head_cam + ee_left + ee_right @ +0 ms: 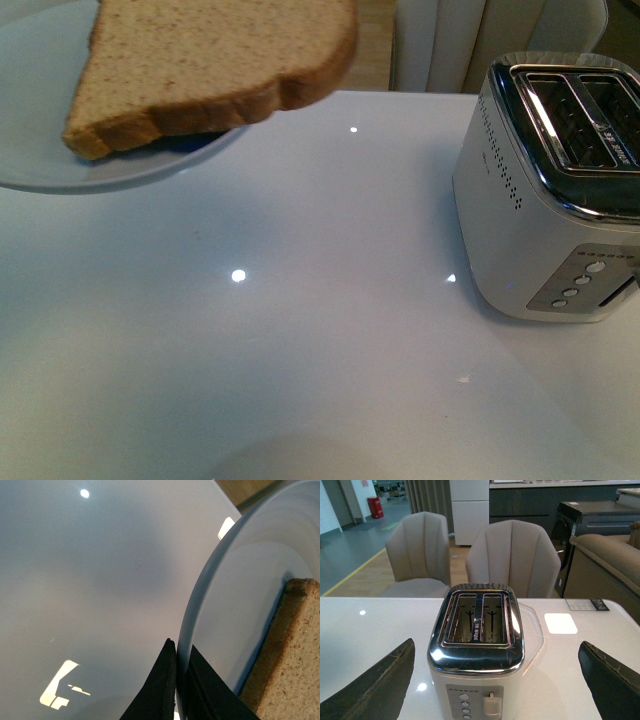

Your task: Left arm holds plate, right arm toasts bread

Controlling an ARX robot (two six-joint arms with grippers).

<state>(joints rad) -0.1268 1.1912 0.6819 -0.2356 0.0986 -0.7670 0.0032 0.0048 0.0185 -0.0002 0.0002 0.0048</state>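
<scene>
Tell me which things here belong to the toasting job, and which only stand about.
For the job: plate, bread lying on it, toaster, left pincer shut on the plate's rim, right pincer open.

Just about: two beige chairs behind the table, sofa.

- One plate [60,170].
- One slice of bread [210,60].
- One toaster [530,230], with two slots [462,617], four round buttons [464,705] and one lever [491,705].
- One white bench [300,350].
- Two beige chairs [417,550] on the far side of the bench.
- Two grippers, the left gripper [182,690] and the right gripper [496,645], each showing two black fingers [380,685].
</scene>
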